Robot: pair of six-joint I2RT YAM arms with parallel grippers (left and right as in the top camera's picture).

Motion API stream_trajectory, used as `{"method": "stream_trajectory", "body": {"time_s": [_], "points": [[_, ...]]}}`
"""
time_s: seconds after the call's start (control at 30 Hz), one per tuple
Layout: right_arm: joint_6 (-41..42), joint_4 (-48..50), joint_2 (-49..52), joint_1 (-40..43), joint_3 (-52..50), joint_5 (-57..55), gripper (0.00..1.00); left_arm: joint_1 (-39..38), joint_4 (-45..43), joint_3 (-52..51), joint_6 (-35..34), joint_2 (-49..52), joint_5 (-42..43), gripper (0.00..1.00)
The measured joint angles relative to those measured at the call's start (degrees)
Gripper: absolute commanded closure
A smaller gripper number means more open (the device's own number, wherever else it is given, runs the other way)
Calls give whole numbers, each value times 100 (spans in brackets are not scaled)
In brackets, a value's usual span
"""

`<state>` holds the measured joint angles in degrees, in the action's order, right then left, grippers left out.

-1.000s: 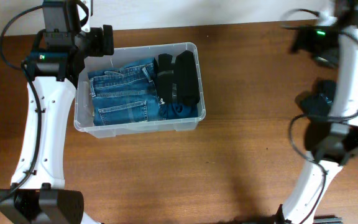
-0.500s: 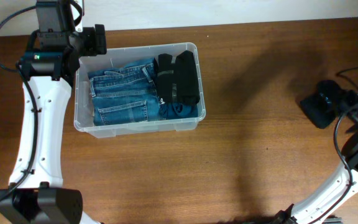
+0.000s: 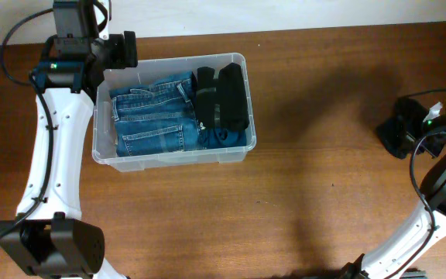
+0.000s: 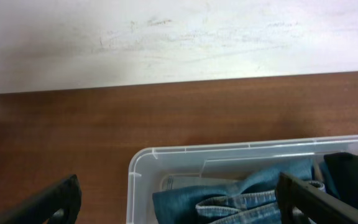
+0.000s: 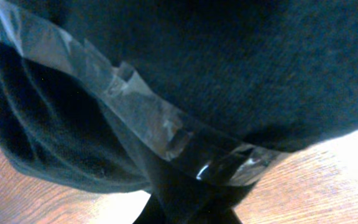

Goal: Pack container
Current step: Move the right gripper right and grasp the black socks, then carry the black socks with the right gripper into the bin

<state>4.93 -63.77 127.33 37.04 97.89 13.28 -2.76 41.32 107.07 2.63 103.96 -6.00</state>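
Note:
The clear plastic container [image 3: 173, 159] stands at the table's left, holding folded blue jeans [image 3: 153, 116] and two black cloth bundles [image 3: 223, 97]. My left gripper [image 3: 120, 49] hovers open over its back left corner; in the left wrist view the left gripper [image 4: 179, 202] has its fingers spread wide on either side of the container's rim [image 4: 229, 149] and the jeans [image 4: 241, 196]. At the far right my right gripper [image 3: 413, 128] is shut on another black cloth bundle [image 3: 396, 133] lying on the table. That black bundle [image 5: 229, 68], wrapped in a clear tape band [image 5: 148, 118], fills the right wrist view above the right gripper [image 5: 188, 211].
Bare brown wood [image 3: 316, 186] stretches between the container and the right arm. A white wall [image 4: 179, 37] runs along the table's far edge behind the container. The right arm's white links [image 3: 409, 232] rise from the front right corner.
The right arm has swung down to the black bundle at the table's right edge, and its jaws have closed on it. The left gripper has barely shifted over the container's corner.

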Motion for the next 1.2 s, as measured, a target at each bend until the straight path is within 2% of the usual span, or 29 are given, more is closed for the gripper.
{"method": "stream_trajectory", "body": {"time_s": [0.2,0.37,0.5,0.57,0.6,0.73,0.83,1.1,1.2], "points": [[0,-310,-9,-448,177,-28,96,0,-125,0,0,0,-2,1],[-20,-1346,-162,-1047,1355,-26,96,0,-560,0,0,0,-2,1],[-22,-1705,-673,-1515,2223,-31,96,50,-767,0,0,0,-2,1],[-24,-1744,-1202,-2173,2708,-48,96,184,-785,0,0,0,-2,1],[-28,-1744,-1283,-2291,2756,-46,96,273,-785,0,0,0,-4,1],[-13,-1725,-1755,-3692,3029,-7,96,621,-627,0,0,0,-2,1],[68,-1648,-1738,-4592,3040,-7,96,802,-494,0,0,0,-2,1],[149,-581,-1670,-6804,2992,-164,96,911,-295,0,0,0,-2,1],[232,-334,-1510,-7211,2981,-280,96,911,-269,0,0,0,-2,1]]}}
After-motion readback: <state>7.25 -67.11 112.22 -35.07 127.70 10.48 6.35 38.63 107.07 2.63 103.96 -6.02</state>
